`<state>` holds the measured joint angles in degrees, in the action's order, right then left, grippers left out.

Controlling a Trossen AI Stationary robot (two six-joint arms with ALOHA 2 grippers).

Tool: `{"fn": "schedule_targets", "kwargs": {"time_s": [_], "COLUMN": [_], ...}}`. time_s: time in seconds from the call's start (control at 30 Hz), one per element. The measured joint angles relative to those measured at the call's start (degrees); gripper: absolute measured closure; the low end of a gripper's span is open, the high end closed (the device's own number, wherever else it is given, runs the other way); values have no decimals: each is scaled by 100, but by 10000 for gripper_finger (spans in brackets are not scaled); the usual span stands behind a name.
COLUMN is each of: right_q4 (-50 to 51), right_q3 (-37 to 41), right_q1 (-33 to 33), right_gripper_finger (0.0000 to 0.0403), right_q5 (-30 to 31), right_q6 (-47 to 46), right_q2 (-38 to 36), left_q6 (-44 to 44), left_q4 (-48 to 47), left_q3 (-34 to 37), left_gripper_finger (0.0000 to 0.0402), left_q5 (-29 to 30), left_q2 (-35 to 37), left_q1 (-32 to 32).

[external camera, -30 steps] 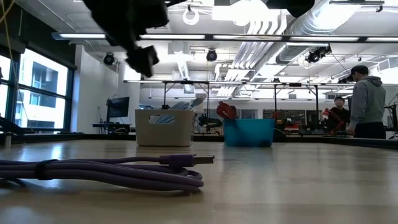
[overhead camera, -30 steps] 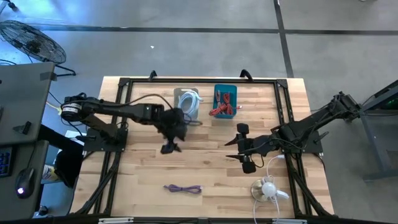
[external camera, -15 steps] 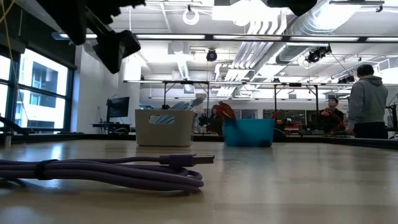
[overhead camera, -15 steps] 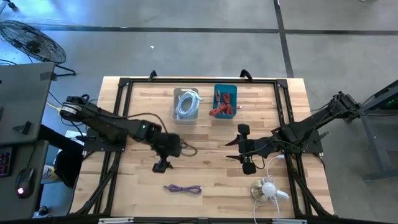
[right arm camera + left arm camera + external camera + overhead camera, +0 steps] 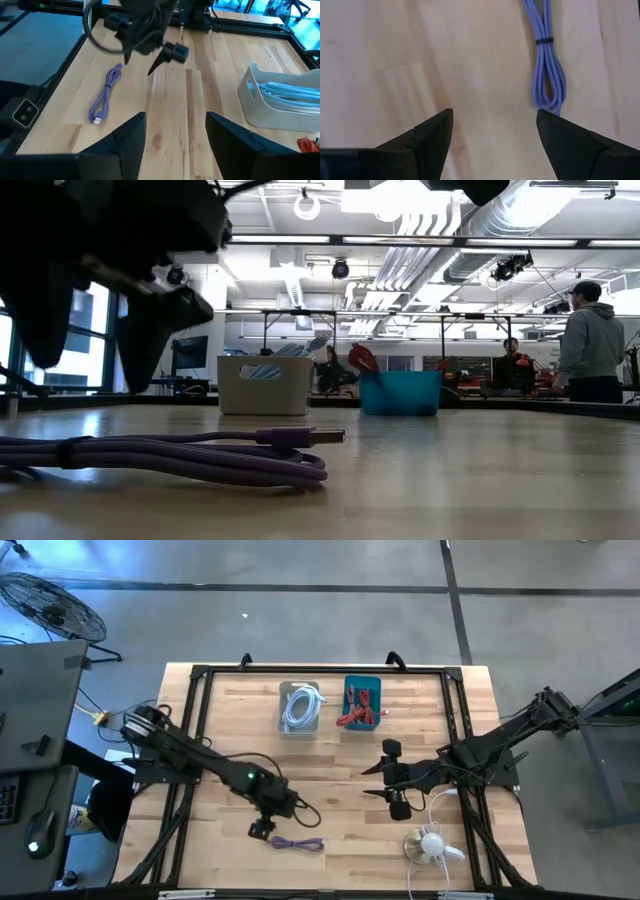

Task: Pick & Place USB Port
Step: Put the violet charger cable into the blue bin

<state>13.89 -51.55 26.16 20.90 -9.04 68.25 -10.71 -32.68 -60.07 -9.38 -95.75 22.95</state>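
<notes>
Hovering low over the table (image 5: 220, 860), my left gripper (image 5: 262, 829) has its fingers (image 5: 427, 140) spread apart and holds nothing. Just beside it lies the purple USB cable (image 5: 294, 843), coiled flat near the front edge. Further right, my right gripper (image 5: 392, 777) waits above the middle of the table, its fingers also apart and empty.

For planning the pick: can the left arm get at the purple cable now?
Probably yes. The left gripper has open jaws just beside the purple cable, with only bare table around it.
</notes>
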Motion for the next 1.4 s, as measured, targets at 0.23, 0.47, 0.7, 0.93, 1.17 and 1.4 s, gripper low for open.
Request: {"fn": "schedule_targets", "kwargs": {"time_s": [0.23,0.47,0.7,0.93,1.17,1.4], "right_q4": [-106,-32,-149,-386,-433,-427], "right_q3": [0,0,0,0,0,0], "right_q1": [65,148,416,718,928,1202], "right_gripper_finger": [204,204,204,204,204,204], "right_q5": [2,-13,71,310,320,427], "right_q6": [25,-117,-271,-362,-539,-618], "right_q2": [0,0,0,0,0,0], "left_q6": [-168,-349,-565,-500,-536,-757], "left_q4": [685,1172,1276,1276,1286,1285], "left_q3": [6,-2,-2,-2,-2,-2], "left_gripper_finger": [119,119,119,119,119,119], "left_q5": [-498,-322,125,402,537,634], "left_q2": [-362,-384,-386,-386,-386,-388], "left_q1": [121,365,585,674,672,683]}}
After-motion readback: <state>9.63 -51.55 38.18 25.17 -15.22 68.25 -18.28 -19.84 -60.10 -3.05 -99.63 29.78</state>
